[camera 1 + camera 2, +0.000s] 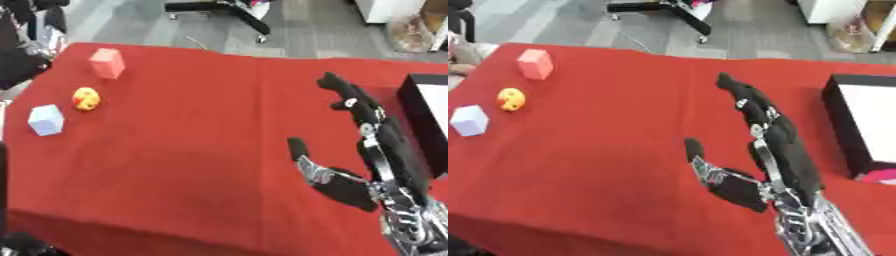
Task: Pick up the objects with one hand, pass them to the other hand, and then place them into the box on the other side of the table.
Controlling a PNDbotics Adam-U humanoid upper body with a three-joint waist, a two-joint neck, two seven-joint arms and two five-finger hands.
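At five o'clock the right hand (776, 150) hangs released, fingers straight, holding nothing. The box (839, 127) sits at three o'clock. Well apart at ten o'clock lie white cube (45, 120), yellow ball (86, 98), pink block (107, 63); a handover could drop one onto the red table (192, 150).

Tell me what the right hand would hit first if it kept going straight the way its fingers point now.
Probably nothing on the table: the open right hand points up and slightly left across bare red tablecloth toward the far edge. The black box with white inside lies off to its right, outside that line, though depth is uncertain.
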